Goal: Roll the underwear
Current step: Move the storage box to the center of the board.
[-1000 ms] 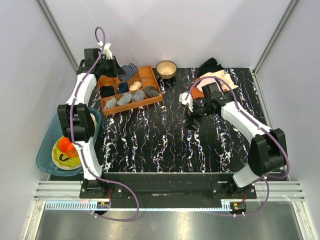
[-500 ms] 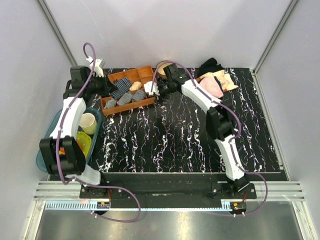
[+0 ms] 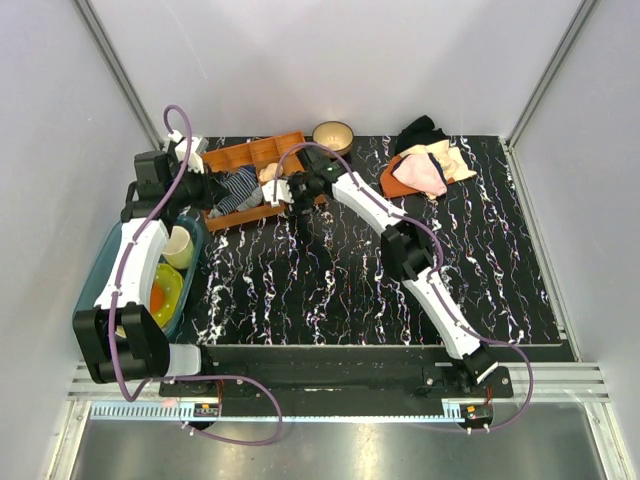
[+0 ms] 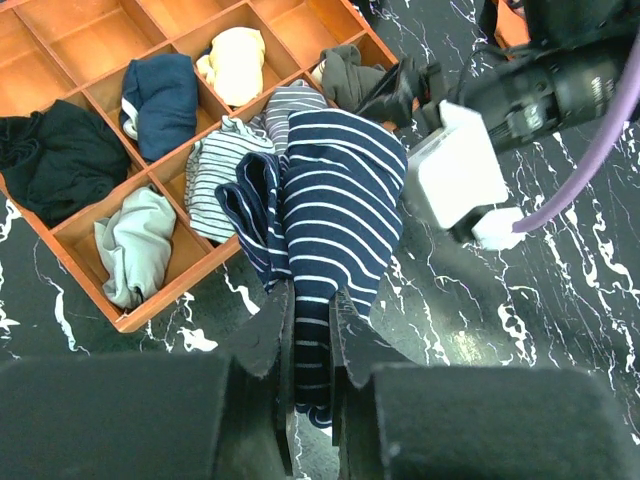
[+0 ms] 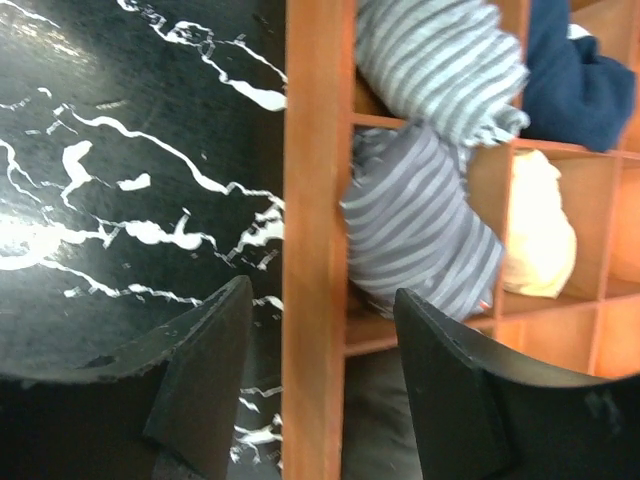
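The underwear, navy cloth with pale stripes, hangs bunched over the front compartments of the wooden tray. My left gripper is shut on its lower end. From above, the left gripper is at the tray's left end with the underwear draped across the tray. My right gripper reaches far left to the tray's front right. In the right wrist view it is open and empty, its jaws straddling the tray wall beside the grey-striped rolls.
A wooden bowl stands behind the tray. Pink and cream garments and a black one lie at the back right. A blue bin with a cup and a yellow bowl hangs off the table's left edge.
My right arm swung from the table's middle right across to the tray. My left gripper came forward from the back corner, carrying the underwear over the tray's front compartments.
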`<state>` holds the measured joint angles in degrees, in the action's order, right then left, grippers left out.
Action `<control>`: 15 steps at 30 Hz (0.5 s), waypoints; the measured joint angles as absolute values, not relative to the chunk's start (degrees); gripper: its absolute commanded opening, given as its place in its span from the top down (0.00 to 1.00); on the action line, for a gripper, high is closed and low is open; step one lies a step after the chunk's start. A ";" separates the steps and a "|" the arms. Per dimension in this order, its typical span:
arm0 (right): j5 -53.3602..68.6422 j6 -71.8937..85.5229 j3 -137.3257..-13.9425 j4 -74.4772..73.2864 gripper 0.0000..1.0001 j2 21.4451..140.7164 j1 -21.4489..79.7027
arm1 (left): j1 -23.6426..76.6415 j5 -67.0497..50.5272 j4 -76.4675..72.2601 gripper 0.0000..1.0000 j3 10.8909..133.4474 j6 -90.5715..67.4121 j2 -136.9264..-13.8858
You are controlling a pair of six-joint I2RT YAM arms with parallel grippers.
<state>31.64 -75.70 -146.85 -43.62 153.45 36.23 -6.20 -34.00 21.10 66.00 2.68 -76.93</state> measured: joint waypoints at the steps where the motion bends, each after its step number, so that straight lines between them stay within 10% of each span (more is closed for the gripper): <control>1: 31.03 -75.88 -146.87 -43.62 0.40 153.88 36.71 | -6.22 -34.00 21.17 0.96 65.95 2.83 -76.82; 15: 29.30 -81.32 -146.67 -43.77 0.87 155.02 37.82 | -6.28 -34.11 21.15 0.96 65.73 3.44 -75.42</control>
